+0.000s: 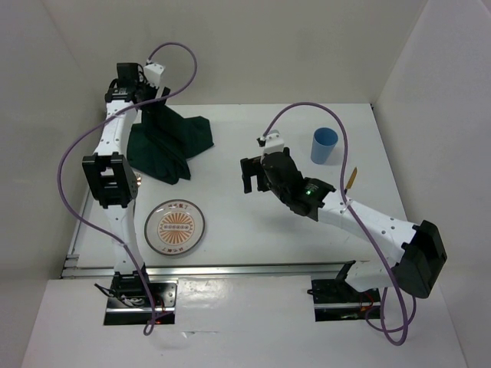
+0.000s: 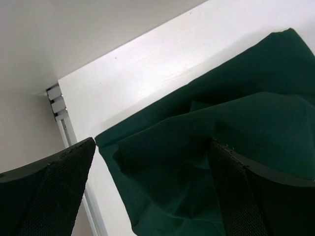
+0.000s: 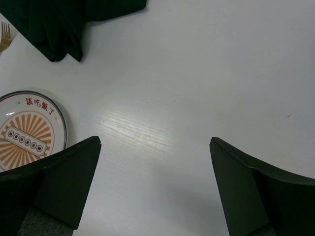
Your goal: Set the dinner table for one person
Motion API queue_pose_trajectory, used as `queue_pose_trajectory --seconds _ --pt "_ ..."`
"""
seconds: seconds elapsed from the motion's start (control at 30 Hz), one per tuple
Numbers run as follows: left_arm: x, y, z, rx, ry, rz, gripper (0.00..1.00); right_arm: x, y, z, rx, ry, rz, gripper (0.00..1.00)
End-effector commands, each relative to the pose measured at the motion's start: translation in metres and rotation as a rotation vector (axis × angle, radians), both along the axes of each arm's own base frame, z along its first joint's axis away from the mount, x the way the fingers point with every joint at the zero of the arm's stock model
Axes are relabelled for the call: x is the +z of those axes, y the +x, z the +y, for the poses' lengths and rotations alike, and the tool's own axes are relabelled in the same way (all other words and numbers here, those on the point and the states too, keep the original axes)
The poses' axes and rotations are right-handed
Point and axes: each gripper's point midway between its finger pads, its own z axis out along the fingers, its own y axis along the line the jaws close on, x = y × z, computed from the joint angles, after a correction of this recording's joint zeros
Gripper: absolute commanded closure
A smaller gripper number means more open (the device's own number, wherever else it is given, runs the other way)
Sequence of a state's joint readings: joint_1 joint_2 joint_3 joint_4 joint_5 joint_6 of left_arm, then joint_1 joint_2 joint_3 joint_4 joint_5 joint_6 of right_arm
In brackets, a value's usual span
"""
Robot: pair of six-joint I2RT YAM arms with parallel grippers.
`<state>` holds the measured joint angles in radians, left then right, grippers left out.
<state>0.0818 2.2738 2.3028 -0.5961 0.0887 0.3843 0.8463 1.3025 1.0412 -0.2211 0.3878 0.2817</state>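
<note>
The dinner table (image 1: 253, 222) is a white top with aluminium rails. A crumpled dark green cloth (image 1: 170, 143) lies at its far left. My left gripper (image 1: 156, 107) hangs over the cloth's far end, open and empty. In the left wrist view (image 2: 152, 145) its fingers straddle the folds of the cloth (image 2: 206, 128) without touching them. A round plate (image 1: 174, 227) with an orange sunburst lies near the front left. My right gripper (image 1: 249, 175) is open and empty above the bare middle of the table (image 3: 197, 73), right of the plate (image 3: 29, 130).
A blue cup (image 1: 324, 146) stands upright at the back right, with a thin wooden-coloured utensil (image 1: 352, 178) beside it. A gold fork (image 3: 5, 38) lies by the cloth's near edge. The table's left rail (image 2: 59, 105) runs close to the left gripper. White walls enclose the table.
</note>
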Motion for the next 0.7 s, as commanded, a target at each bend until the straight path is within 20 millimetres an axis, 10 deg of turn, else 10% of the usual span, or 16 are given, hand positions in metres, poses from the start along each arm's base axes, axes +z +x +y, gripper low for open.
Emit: queue_pose_trajectory --seconds 0.0,0.1,0.3,0.37,0.53,0.67 --pt "0.003 0.005 -0.007 -0.016 -0.054 -0.013 0.0 0.027 0.01 0.006 0.0 0.023 -0.078 0.0" --pt "-0.007 0.003 -0.015 -0.053 -0.085 0.016 0.04 0.027 0.012 0.008 0.0 0.022 -0.077 0.0" --pt "-0.016 -0.004 -0.026 -0.096 -0.125 0.062 0.82 0.019 0.013 0.009 0.0 0.008 -0.065 0.0" --pt "-0.007 -0.007 -0.025 -0.081 -0.127 0.052 0.92 0.022 0.015 0.009 -0.008 0.012 -0.074 0.0" --pt "0.058 -0.037 -0.051 -0.193 -0.122 -0.017 1.0 0.006 0.01 0.018 0.031 0.016 -0.019 0.0" --pt "0.124 -0.093 -0.118 -0.458 0.011 -0.108 1.0 -0.021 0.011 0.016 -0.026 0.015 0.141 0.0"
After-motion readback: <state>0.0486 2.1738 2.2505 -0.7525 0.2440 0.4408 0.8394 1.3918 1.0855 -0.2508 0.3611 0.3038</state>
